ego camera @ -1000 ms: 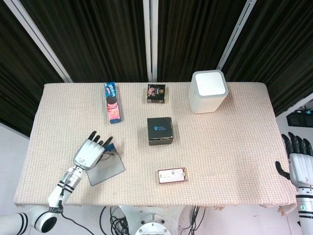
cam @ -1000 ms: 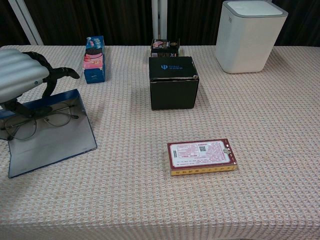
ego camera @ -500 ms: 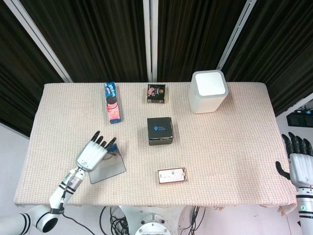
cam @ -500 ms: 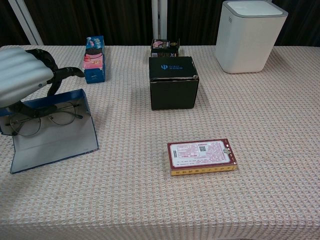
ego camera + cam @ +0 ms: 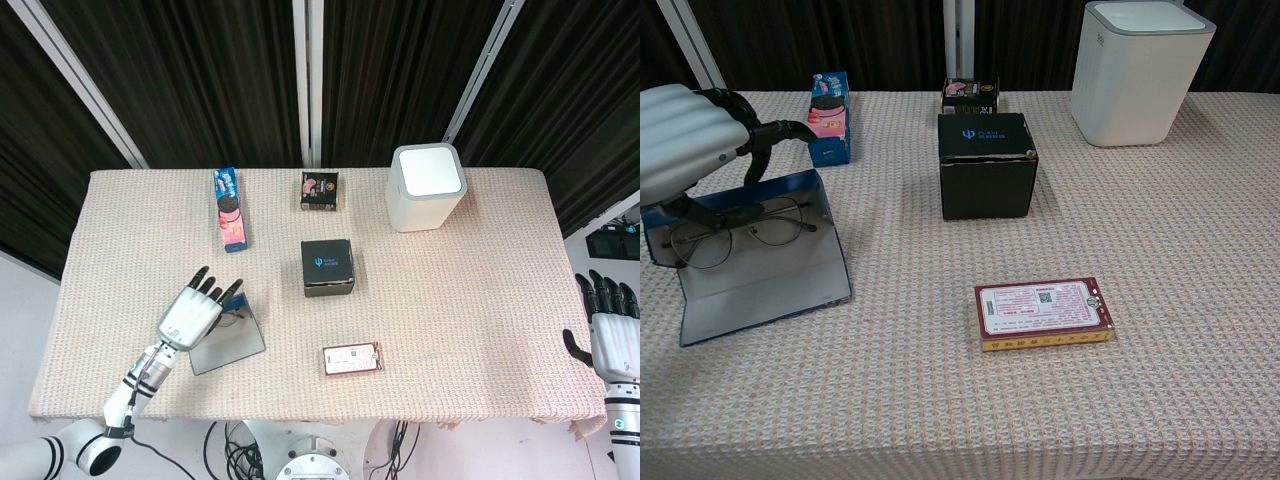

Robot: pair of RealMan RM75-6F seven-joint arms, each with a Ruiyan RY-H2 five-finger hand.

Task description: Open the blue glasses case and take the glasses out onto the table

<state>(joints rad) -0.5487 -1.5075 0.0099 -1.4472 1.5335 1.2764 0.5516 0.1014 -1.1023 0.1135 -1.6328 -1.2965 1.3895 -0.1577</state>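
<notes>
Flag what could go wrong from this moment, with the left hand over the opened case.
The thin wire-framed glasses lie inside the open blue glasses case, under the left hand. The thick fingers could bend the frame or miss it. The light case is held by its back wall in the left hand, so lifting may drag it along. The right hand hangs off the table edge, not steadying it.

A beige woven tablecloth is seen under a blue glasses case, a black box and a white bin.
</notes>
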